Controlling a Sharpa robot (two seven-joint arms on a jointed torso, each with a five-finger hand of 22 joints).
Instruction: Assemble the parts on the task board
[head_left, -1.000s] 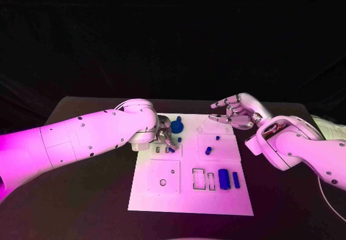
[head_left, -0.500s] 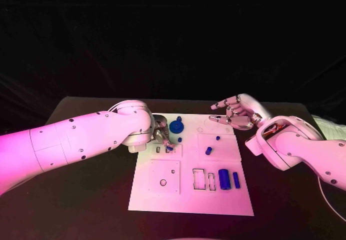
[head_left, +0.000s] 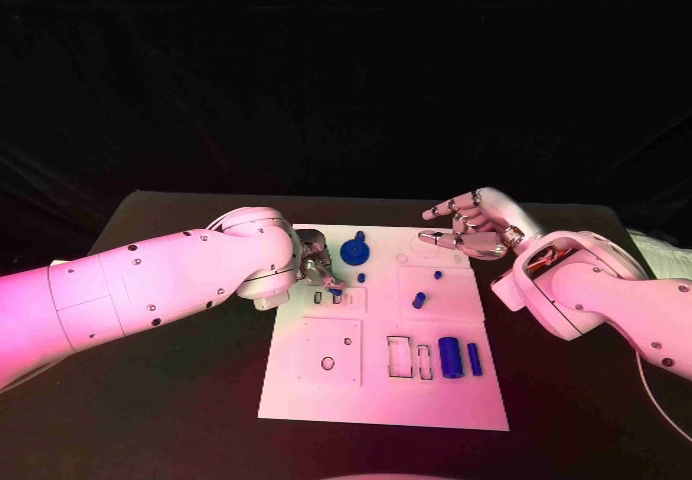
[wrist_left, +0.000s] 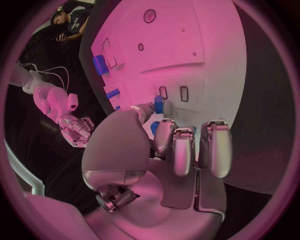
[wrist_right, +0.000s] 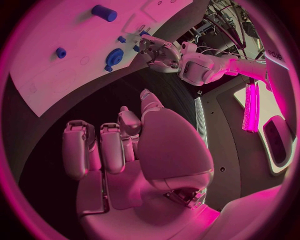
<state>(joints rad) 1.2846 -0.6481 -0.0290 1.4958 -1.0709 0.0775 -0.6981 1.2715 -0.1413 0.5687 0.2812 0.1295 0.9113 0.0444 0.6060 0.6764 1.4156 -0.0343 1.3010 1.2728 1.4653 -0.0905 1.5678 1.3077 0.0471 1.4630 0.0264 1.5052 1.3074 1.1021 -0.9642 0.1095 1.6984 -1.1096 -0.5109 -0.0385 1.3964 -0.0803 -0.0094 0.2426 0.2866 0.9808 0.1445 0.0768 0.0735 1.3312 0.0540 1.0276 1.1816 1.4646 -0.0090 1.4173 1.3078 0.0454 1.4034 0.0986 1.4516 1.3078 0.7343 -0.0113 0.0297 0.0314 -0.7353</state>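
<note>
The white task board (head_left: 378, 395) lies in the middle of the table. My left hand (head_left: 317, 268) hovers over the board's far left part and pinches a small blue part (wrist_left: 159, 105) between thumb and finger, just above two small rectangular slots (wrist_left: 184, 93). A blue gear-like piece (head_left: 356, 250) stands beside that hand. A small blue peg (head_left: 418, 298) and a blue stud (head_left: 436, 273) sit mid-board. Two blue cylinders (head_left: 447, 357) lie at the near right. My right hand (head_left: 469, 225) hangs over the board's far right corner, fingers apart, holding nothing.
A square recess with a hole (head_left: 329, 350) and narrow rectangular recesses (head_left: 398, 358) take up the board's near half. Black table (head_left: 173, 400) surrounds the board on all sides. A pale object (head_left: 661, 258) lies at the table's right edge.
My left arm has swung a little, and its hand with the small blue part has shifted slightly towards the board's left edge. The right hand has stayed in place.
</note>
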